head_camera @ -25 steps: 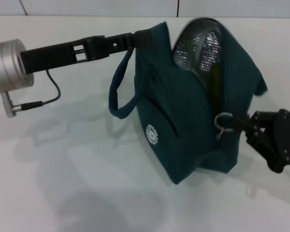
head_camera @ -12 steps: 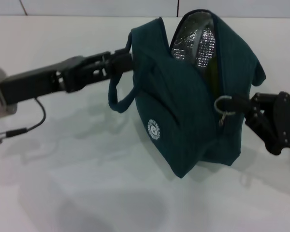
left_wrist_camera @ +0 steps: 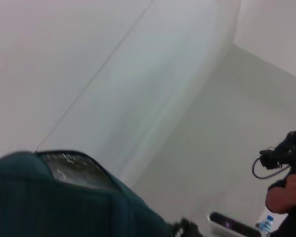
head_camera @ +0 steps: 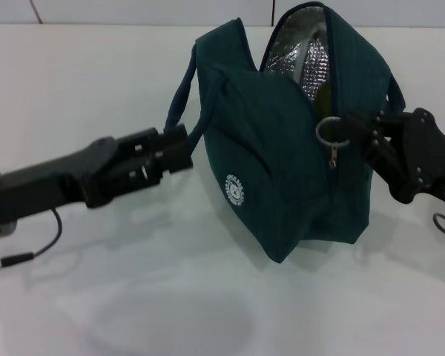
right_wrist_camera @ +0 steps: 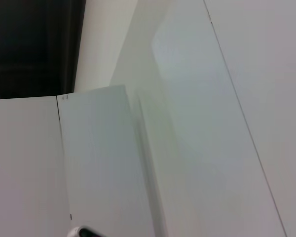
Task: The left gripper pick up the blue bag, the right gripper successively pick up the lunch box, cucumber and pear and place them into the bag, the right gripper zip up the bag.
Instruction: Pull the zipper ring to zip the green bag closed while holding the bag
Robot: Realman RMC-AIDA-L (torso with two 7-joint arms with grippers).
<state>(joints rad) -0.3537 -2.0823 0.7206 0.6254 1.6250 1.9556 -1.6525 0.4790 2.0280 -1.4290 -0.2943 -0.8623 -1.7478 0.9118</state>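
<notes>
The blue bag [head_camera: 282,163] is held by only one pincer — right gripper (zipper ring).

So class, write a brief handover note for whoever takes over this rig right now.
Left gripper: open at the handle of the blue bag, not holding it.
Right gripper: shut on the ring zipper pull, partway along the zip.
Done: something green shows inside the opening; lunch box and pear not visible.
Left: finish zipping; the silver lining is exposed at the top.
</notes>
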